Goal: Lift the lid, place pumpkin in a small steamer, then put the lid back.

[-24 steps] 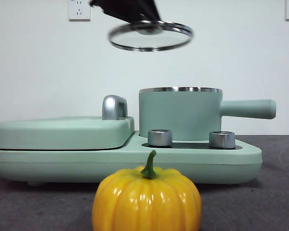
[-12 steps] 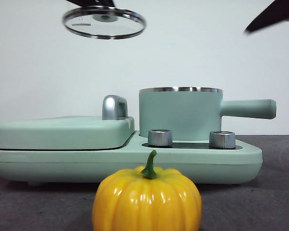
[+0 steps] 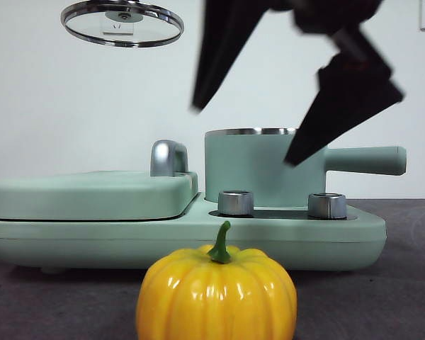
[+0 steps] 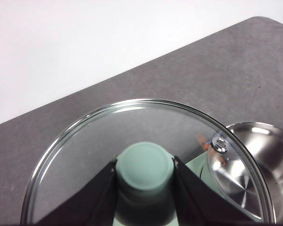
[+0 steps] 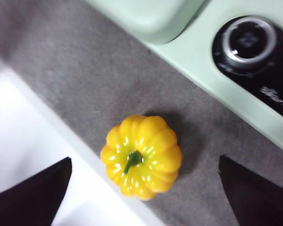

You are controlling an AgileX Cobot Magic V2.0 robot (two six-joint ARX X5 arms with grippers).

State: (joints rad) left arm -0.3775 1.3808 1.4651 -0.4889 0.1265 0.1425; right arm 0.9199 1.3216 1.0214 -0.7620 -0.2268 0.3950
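The glass lid (image 3: 122, 23) hangs high at the upper left, away from the pot. My left gripper (image 4: 145, 172) is shut on the lid's mint-green knob (image 4: 145, 165). The small steamer (image 3: 265, 166) stands uncovered on the base, and the left wrist view shows its steel inside (image 4: 264, 160). In front of the appliance, the yellow-orange pumpkin (image 3: 216, 294) sits on the grey table. My right gripper (image 3: 244, 134) hangs open above the pumpkin (image 5: 141, 157), its jaws spread wide on either side and clear of it.
A wide flat mint-green griddle cover (image 3: 92, 195) with a chrome handle (image 3: 168, 157) lies left of the steamer. Two steel dials (image 3: 235, 202) (image 3: 326, 205) face front on the base. The table's edge (image 5: 61, 141) runs close beside the pumpkin.
The lid has moved further left and slightly up in my left gripper. My right gripper has come down from the upper right, open, to hang over the pumpkin.
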